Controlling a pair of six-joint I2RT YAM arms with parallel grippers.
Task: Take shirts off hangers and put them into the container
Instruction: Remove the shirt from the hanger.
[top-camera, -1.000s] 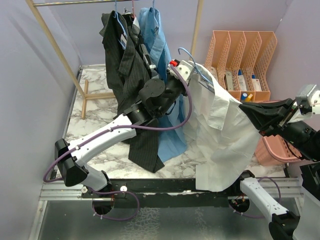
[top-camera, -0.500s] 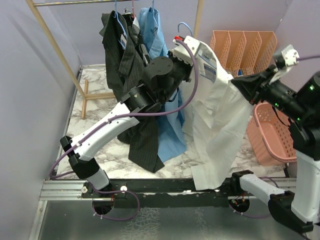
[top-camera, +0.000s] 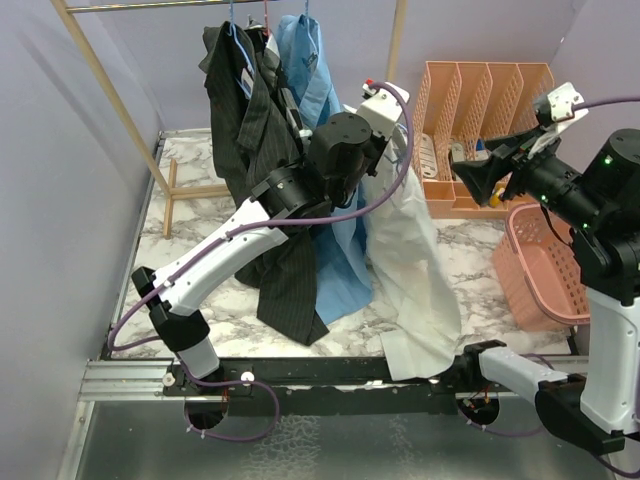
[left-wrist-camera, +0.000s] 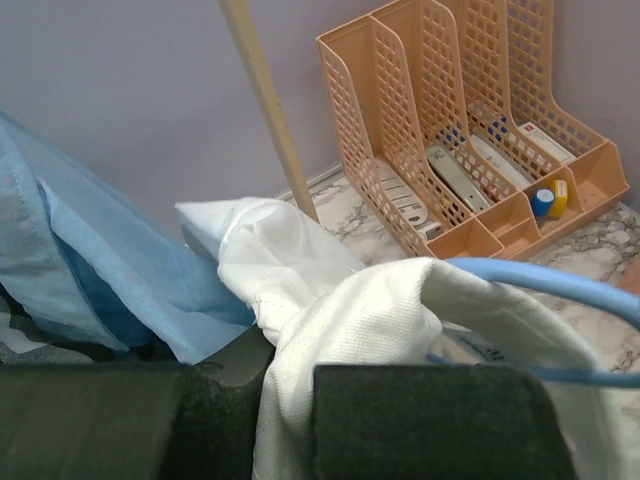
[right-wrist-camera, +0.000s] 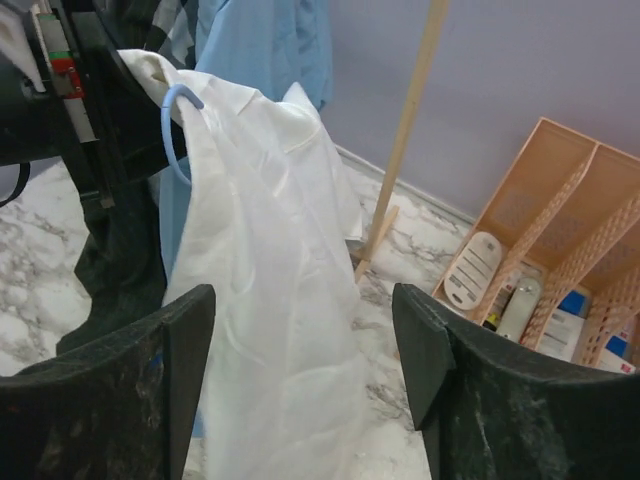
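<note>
left gripper (left-wrist-camera: 287, 400): closed; its two dark fingers (left-wrist-camera: 110, 420) pinch a bunched fold of the white shirt between them.
left arm: raised high over the middle of the marble table (top-camera: 200, 205), its wrist in front of the clothes hanging on the wooden rack (top-camera: 399, 35).
white shirt (top-camera: 410, 250): hangs from the left gripper in one long drape, with its lower hem down by the near table edge. It is outside the basket and just beside the light blue shirt.
light blue wire hanger (right-wrist-camera: 170, 125): inside the white shirt at the collar. Its curved hook stands out of the fabric, close to the left gripper's fingers.
right gripper (right-wrist-camera: 300, 385): open, jaws spread wide and nothing between them. It points at the white shirt from the right and stands apart from it.
right arm: lifted above the basket, level with the upper part of the white shirt.
salmon-pink basket (top-camera: 545, 275): sits on the table at the far right, below the right arm. What lies inside it cannot be told.
light blue shirt (top-camera: 312, 75): on the rack, behind the left wrist.
black pinstriped shirt (top-camera: 255, 130): on the rack, left of the light blue one, its tail reaching the tabletop.
peach file organizer (top-camera: 490, 100): upright at the back right, with small items in its slots.
</note>
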